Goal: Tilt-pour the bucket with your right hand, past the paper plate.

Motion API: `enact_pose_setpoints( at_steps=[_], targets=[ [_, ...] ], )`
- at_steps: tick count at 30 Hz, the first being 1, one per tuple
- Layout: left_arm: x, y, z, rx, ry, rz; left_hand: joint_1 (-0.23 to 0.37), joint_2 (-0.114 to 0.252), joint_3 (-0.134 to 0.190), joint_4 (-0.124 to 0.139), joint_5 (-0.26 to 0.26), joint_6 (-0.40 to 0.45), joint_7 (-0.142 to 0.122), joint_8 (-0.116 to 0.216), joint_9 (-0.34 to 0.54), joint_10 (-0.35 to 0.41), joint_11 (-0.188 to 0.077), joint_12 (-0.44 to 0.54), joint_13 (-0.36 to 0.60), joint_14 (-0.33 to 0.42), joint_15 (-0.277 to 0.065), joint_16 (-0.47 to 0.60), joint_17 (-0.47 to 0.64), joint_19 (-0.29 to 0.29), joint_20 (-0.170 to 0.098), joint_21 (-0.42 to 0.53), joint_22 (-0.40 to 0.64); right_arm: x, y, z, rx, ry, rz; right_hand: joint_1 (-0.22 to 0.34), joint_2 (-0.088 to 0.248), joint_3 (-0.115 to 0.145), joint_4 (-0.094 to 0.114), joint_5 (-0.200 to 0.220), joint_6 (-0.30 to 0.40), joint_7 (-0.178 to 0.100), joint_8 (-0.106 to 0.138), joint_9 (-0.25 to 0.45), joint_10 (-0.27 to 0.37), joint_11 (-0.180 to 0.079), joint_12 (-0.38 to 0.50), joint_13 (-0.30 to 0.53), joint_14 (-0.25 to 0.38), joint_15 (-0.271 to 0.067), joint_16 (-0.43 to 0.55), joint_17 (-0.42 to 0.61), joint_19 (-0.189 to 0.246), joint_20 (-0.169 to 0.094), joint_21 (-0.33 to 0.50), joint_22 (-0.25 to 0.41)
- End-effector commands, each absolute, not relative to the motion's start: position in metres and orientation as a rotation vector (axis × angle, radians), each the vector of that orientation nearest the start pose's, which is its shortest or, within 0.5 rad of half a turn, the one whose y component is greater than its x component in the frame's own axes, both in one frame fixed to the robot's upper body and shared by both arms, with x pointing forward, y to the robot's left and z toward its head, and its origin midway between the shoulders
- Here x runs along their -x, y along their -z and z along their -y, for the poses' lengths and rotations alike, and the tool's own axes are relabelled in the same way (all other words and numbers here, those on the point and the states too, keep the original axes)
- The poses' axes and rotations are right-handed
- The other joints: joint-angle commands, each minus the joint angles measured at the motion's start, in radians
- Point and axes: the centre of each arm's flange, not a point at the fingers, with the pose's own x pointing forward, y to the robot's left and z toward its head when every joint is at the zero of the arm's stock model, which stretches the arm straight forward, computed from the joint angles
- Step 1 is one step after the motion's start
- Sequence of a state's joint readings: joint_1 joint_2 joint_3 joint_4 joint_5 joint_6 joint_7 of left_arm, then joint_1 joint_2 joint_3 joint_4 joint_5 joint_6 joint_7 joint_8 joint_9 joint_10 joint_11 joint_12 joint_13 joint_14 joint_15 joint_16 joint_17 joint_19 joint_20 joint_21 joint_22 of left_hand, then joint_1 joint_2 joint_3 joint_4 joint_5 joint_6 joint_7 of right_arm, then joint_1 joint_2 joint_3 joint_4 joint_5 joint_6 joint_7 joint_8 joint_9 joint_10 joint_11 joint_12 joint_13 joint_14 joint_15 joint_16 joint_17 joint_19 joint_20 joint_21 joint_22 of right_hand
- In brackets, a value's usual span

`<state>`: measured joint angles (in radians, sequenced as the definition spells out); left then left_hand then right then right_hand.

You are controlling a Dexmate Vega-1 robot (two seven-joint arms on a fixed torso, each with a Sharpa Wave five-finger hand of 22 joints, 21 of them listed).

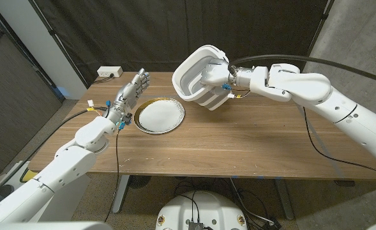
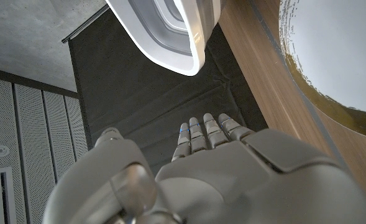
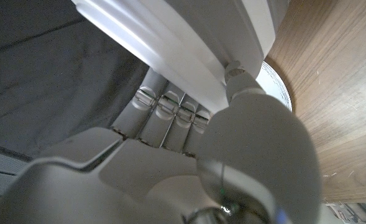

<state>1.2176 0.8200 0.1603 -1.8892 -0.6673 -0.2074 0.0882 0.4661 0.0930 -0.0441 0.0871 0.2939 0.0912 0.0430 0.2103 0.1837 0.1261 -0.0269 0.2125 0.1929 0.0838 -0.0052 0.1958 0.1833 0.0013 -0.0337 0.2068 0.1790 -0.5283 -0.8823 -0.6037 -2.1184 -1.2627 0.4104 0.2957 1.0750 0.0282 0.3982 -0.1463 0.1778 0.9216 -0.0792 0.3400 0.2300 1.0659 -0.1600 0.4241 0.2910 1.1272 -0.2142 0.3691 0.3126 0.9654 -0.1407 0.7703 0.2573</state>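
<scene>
Two hands are in play, but only one carries anything: the right hand (image 1: 221,82) grips the white bucket (image 1: 199,71) by its ribbed wall, with fingers along one side and the thumb against the rim, as the right wrist view shows (image 3: 170,112). The bucket is held in the air over the far part of the worktop (image 1: 239,147), tipped well over so that its open mouth faces the robot's left and a little upward, and its long axis runs roughly along the worktop's far edge instead of standing upright. What matters for the pour is where that mouth sits relative to the paper plate (image 1: 159,115). The plate lies on the worktop nearer the robot and to the left of the bucket, with its gold rim close below the bucket's lower lip but not touching it. Judged from the head view, the mouth is beyond the plate, toward the far edge, so anything tipped out would probably land past the plate and not on it. I cannot tell whether the bucket holds anything. The left hand (image 1: 129,94) is held in the air, well above the worktop, by the plate's left side, with fingers straight and held together, holding nothing; the right hand is plainly the nearer to the bucket.
</scene>
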Motion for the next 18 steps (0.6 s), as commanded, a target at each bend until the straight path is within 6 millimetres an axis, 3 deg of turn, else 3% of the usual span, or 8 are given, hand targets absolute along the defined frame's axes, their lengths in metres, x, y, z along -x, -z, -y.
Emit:
enact_pose_setpoints(
  at_steps=[1, 18],
  targets=[
    [-0.523, 0.009, -0.305, -0.102, 0.247, 0.669, 0.002, -0.003, -0.003, 0.001, 0.0, 0.007, -0.001, -0.004, 0.006, 0.008, 0.003, -0.001, 0.002, 0.004, 0.002, -0.003, 0.002, -0.009, -0.005, -0.002, 0.005, -0.484, -0.12, 0.085, 2.601, 0.005, 1.234, 0.073, 0.077, -0.004, -0.001, -0.002, 0.07, -0.072, 0.007, 0.002, 0.015, -0.008, -0.004, 0.004, 0.009, -0.014, -0.003, 0.003, -0.004, -0.087, 0.007, 0.003],
    [-0.536, 0.007, -0.304, -0.085, 0.261, 0.663, 0.006, 0.001, -0.004, 0.001, -0.003, 0.008, 0.01, -0.005, 0.006, 0.009, 0.009, -0.002, 0.002, 0.005, 0.004, -0.003, 0.002, -0.012, -0.005, -0.003, 0.005, -0.499, -0.136, 0.074, 2.759, 0.024, 1.21, 0.072, 0.076, -0.007, 0.0, -0.003, 0.073, -0.074, 0.007, 0.002, 0.018, -0.01, -0.006, 0.005, 0.01, -0.015, -0.006, 0.003, -0.008, -0.086, 0.014, 0.001]
  ],
)
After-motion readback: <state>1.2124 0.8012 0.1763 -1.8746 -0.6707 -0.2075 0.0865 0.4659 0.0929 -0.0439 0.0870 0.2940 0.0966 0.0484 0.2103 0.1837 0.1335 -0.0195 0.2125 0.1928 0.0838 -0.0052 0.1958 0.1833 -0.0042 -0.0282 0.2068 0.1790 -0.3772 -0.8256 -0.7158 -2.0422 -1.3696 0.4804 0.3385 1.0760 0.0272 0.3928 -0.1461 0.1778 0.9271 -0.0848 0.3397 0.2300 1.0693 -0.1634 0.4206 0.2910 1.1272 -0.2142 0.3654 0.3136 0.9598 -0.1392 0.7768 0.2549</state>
